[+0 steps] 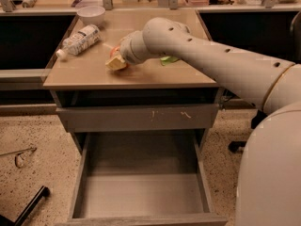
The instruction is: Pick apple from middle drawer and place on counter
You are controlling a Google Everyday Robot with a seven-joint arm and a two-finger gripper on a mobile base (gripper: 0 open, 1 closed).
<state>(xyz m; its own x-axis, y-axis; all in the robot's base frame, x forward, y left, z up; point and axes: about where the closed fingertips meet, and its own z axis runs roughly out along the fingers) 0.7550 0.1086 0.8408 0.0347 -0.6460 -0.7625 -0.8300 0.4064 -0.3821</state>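
Observation:
My gripper (115, 61) is low over the left middle of the beige counter (155, 76), at the end of the white arm that reaches in from the right. It is opening at the apple (113, 52). Only a small red-orange sliver of the apple shows behind the pale fingertips (115, 64), which sit at the counter's surface. Below, the middle drawer (141, 194) is pulled fully out, and its flat grey bottom is bare.
A plastic bottle (80, 39) lies on the counter's back left, next to a white bowl (91, 14). A green bag (168, 59) peeks out behind the arm. A shut grey drawer front (136, 117) sits above the open one. Glasses (19, 157) and a black bar (30, 206) lie on the floor at left.

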